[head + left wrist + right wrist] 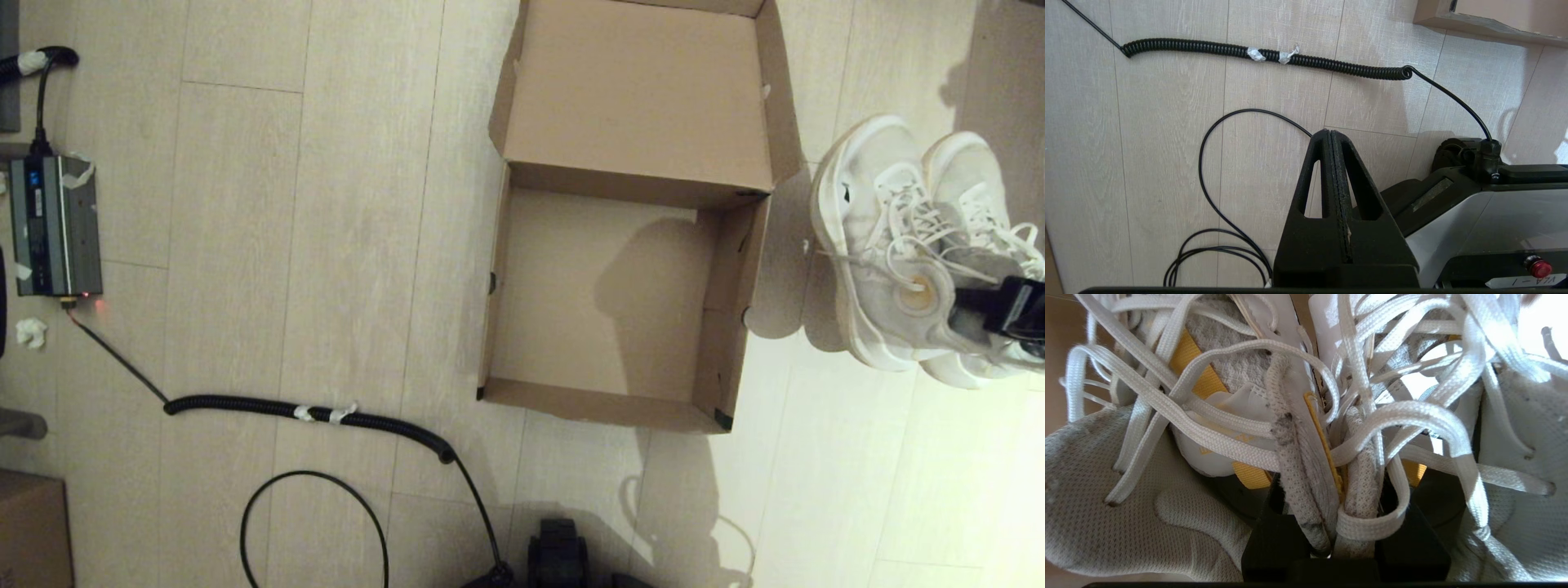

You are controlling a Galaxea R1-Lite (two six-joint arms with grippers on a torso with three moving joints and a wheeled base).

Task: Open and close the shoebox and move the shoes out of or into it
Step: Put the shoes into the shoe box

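The brown cardboard shoebox [739,318] sits open on the floor, empty, with its lid [637,90] folded back on the far side. The pair of white mesh shoes [906,253] hangs above the floor to the right of the box, toes pointing away. My right gripper [976,314] is shut on the inner collars of both shoes [1327,473], pinched together with a lace loop between the black fingers [1274,539]. My left gripper [1329,134] is shut and empty, parked low near the base [558,547].
A coiled black cable [310,411] and a thin looped cable [314,523] lie on the floor left of the box. A grey power unit [53,224] sits at far left. A smaller cardboard box [33,531] shows at the bottom left corner.
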